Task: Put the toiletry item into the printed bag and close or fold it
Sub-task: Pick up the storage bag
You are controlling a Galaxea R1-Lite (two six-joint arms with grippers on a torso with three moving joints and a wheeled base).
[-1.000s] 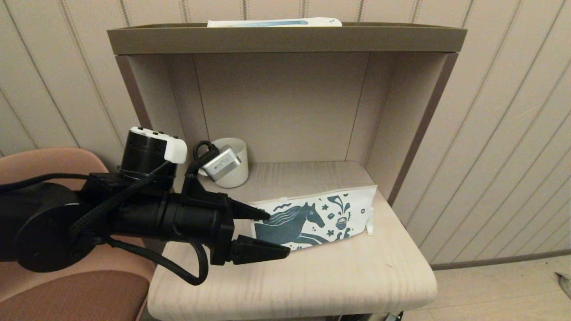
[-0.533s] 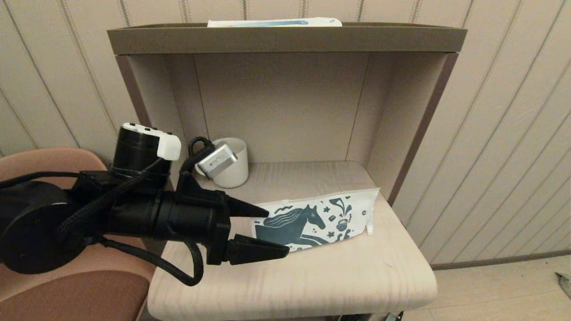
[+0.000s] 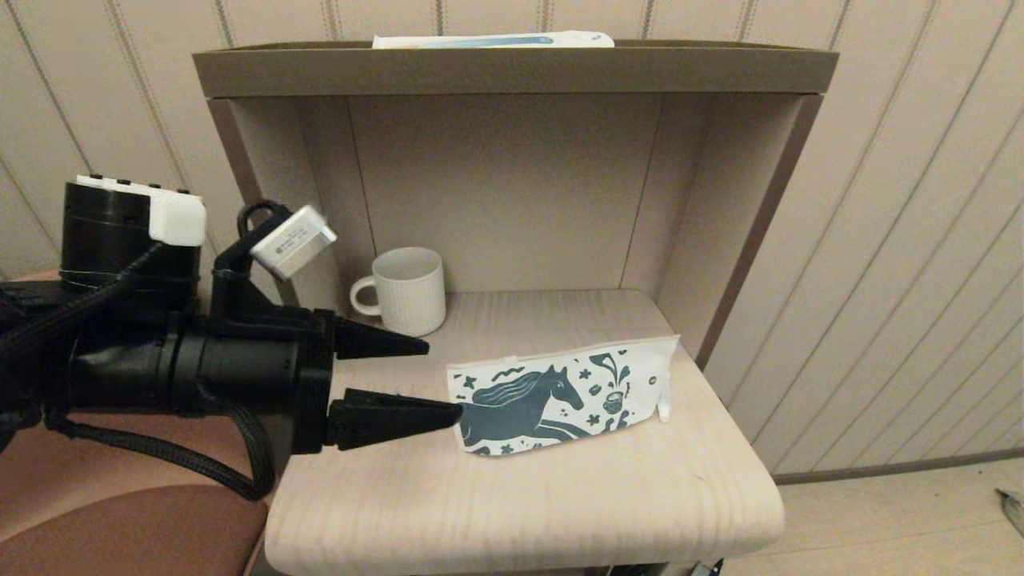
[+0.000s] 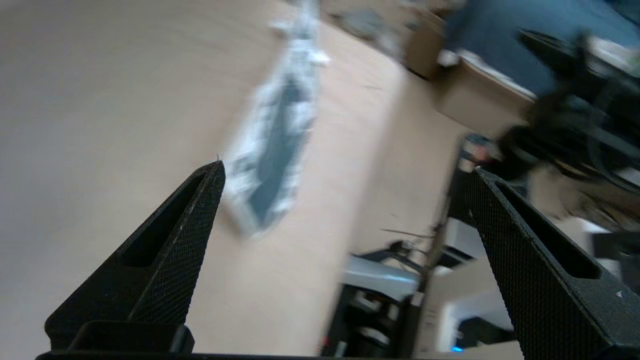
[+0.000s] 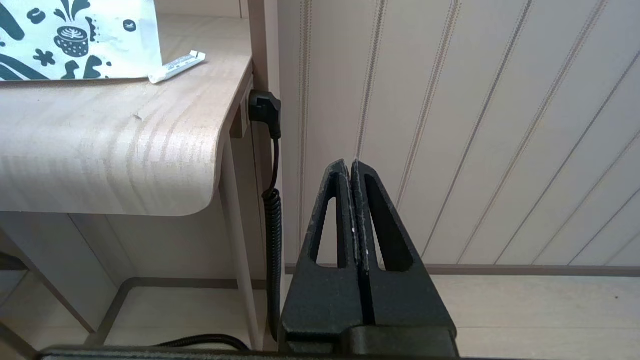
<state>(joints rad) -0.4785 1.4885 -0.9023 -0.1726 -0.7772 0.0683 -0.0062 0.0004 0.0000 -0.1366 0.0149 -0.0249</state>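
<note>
The printed bag [image 3: 560, 392], white with a teal horse, lies flat on the wooden table [image 3: 560, 496]; it also shows in the left wrist view [image 4: 280, 135] and the right wrist view [image 5: 75, 40]. A small white tube, the toiletry item [image 3: 662, 402] [image 5: 176, 66], lies on the table at the bag's right end, outside it. My left gripper [image 3: 445, 379] [image 4: 346, 169] hovers open and empty just left of the bag, its lower fingertip close to the bag's left edge. My right gripper [image 5: 350, 162] is shut and empty, low beside the table's right side, out of the head view.
A white mug [image 3: 410, 290] stands at the back left of the alcove. A flat white box [image 3: 492, 39] lies on the shelf top [image 3: 512, 72]. A brown chair [image 3: 120, 528] is at the left. A plug with coiled cable [image 5: 272, 200] hangs off the table's right side.
My left gripper has drawn back to the left, off the bag, still open. The mug is now uncovered. The bag has stayed in place.
</note>
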